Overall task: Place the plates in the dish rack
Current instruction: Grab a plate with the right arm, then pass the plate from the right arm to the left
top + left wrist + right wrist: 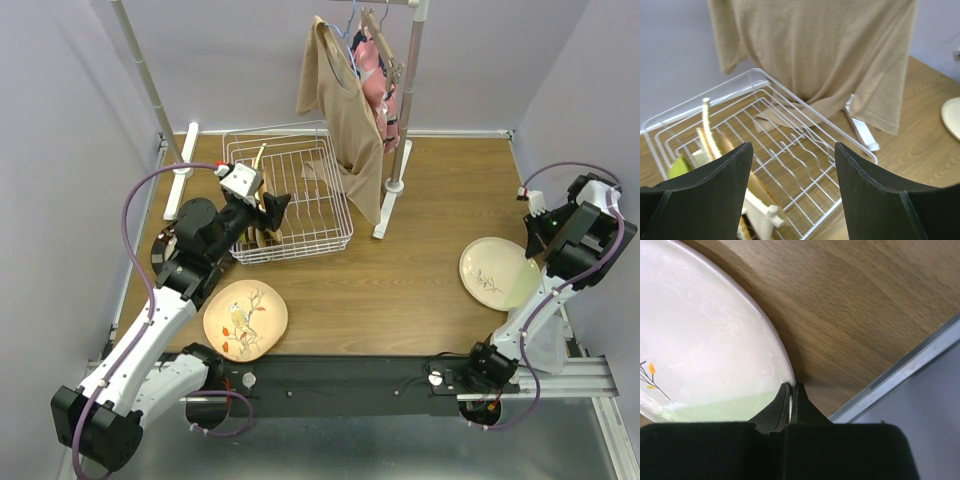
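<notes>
While the left gripper (268, 212) hangs over the near left corner of the white wire dish rack (318, 215), its two black fingers (715, 200) stand wide apart with nothing between them. The rack sits on the brown wooden table (420, 290) near the back left corner. A few plates (707, 132) stand inside it on their rims at its left end, with their thin edges up, just below and left of that gripper. One looks yellow, one orange and one lime green, but they are blurry. The rest of the rack has no plates in it.

A round peach plate with a painted bird (245, 320) lies flat and face up by the near edge of the table, on the left, close to the left arm and apart from the rack.

A round cream plate with a green band (498, 272) lies flat and face up near the right edge of the table. Its green side is turned to the right gripper (791, 389). That gripper is squeezed tight shut, and its tips sit right at the plate's rim. I cannot tell if the rim is caught between them.

A beige top on a hanger (345, 120) hangs from a white clothes rail (405, 110) just right of the rack.
</notes>
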